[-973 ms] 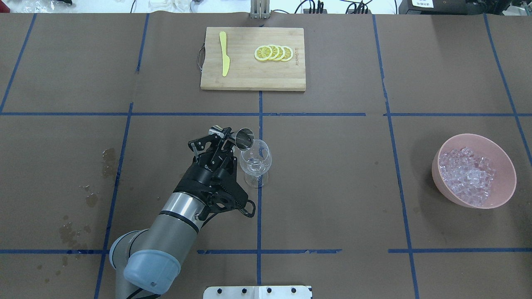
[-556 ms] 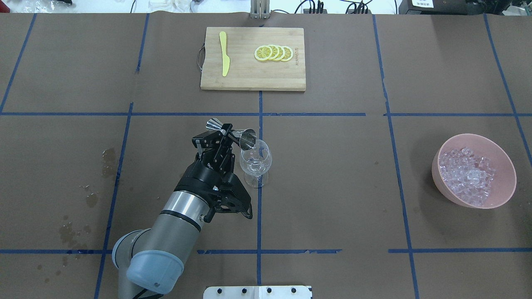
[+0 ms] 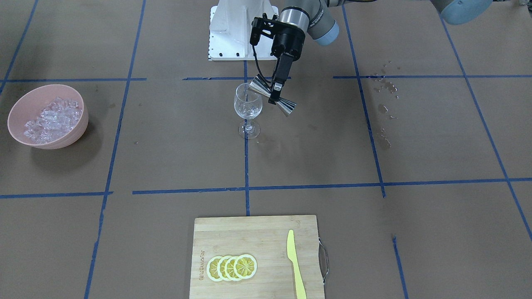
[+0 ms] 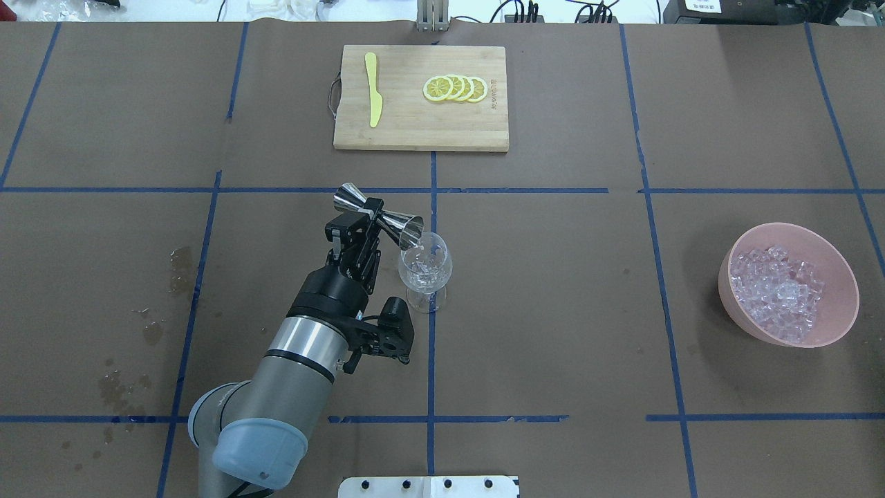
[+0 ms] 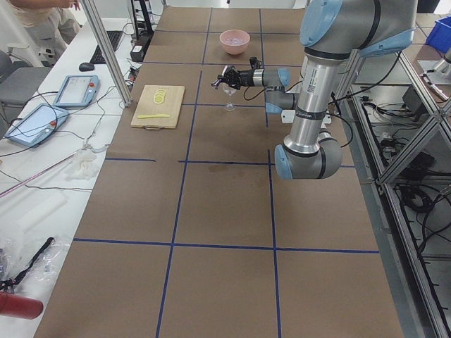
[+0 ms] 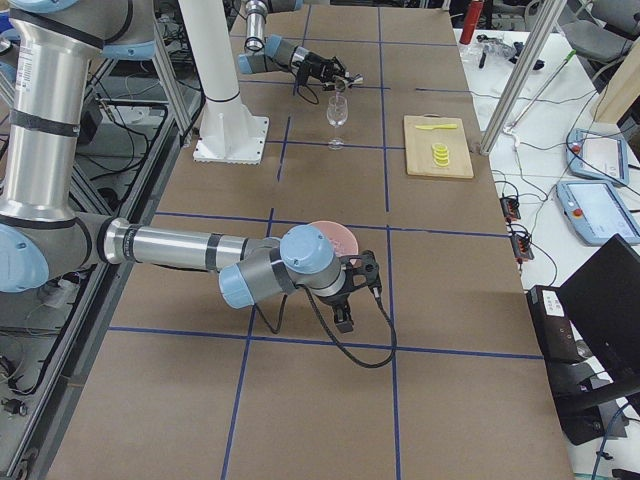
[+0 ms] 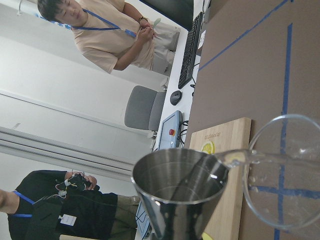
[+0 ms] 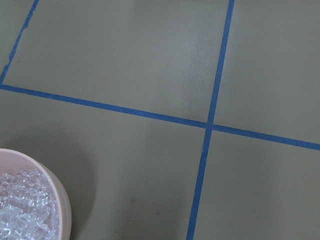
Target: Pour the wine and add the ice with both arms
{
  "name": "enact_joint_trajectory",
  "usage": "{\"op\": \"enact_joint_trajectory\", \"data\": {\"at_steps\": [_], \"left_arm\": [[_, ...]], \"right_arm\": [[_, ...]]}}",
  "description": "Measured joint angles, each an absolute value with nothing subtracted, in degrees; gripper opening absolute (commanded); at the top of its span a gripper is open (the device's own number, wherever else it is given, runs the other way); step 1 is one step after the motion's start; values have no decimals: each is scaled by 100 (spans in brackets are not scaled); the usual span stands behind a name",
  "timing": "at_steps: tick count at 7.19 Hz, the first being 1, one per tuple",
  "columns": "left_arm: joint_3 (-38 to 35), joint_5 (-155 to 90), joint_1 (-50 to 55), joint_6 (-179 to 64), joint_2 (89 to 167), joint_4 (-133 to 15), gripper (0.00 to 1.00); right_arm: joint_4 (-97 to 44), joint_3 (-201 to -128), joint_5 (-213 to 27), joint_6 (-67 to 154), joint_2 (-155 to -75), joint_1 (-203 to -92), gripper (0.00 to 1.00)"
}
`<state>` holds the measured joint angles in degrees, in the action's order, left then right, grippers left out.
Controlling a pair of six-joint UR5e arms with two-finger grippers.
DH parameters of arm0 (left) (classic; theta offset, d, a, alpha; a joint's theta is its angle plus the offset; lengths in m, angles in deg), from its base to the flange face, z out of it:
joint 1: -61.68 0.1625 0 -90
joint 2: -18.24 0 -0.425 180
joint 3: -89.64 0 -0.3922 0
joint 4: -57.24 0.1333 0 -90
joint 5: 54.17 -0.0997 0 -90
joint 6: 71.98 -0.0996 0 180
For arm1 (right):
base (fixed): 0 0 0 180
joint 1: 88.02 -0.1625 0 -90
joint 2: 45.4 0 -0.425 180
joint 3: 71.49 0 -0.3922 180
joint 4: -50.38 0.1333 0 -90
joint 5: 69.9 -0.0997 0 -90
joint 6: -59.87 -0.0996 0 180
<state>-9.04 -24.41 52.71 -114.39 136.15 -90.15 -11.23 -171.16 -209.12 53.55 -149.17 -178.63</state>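
My left gripper (image 4: 374,211) is shut on the waist of a steel double-cone jigger (image 4: 379,216), held tilted with its lower mouth over the rim of the wine glass (image 4: 424,268). In the left wrist view a thin clear stream of wine (image 7: 260,159) runs from the jigger (image 7: 180,186) lip into the glass (image 7: 286,172). The front-facing view shows the same tilt of the jigger (image 3: 273,94) above the glass (image 3: 248,106). Ice (image 4: 778,294) fills a pink bowl (image 4: 731,257) at the right. My right gripper (image 6: 345,305) hangs beside the bowl; I cannot tell whether it is open.
A wooden cutting board (image 4: 420,128) at the far middle carries lemon slices (image 4: 456,88) and a yellow knife (image 4: 374,90). Wet spots (image 4: 181,263) mark the paper at the left. The white pedestal base (image 4: 429,486) sits at the near edge. People stand beyond the table in the left wrist view.
My left wrist has rolled, tipping the jigger further over the glass; its rear cone has swung up and left. The glass and bowl have not moved.
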Motion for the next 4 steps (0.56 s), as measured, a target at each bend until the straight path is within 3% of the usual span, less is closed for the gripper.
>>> {"op": "enact_joint_trajectory", "data": {"at_steps": [4], "left_arm": [[-898, -2585, 5271, -12273, 13628, -9024, 0]], "right_arm": [[-1123, -17116, -20914, 5355, -14925, -17863, 100]]}}
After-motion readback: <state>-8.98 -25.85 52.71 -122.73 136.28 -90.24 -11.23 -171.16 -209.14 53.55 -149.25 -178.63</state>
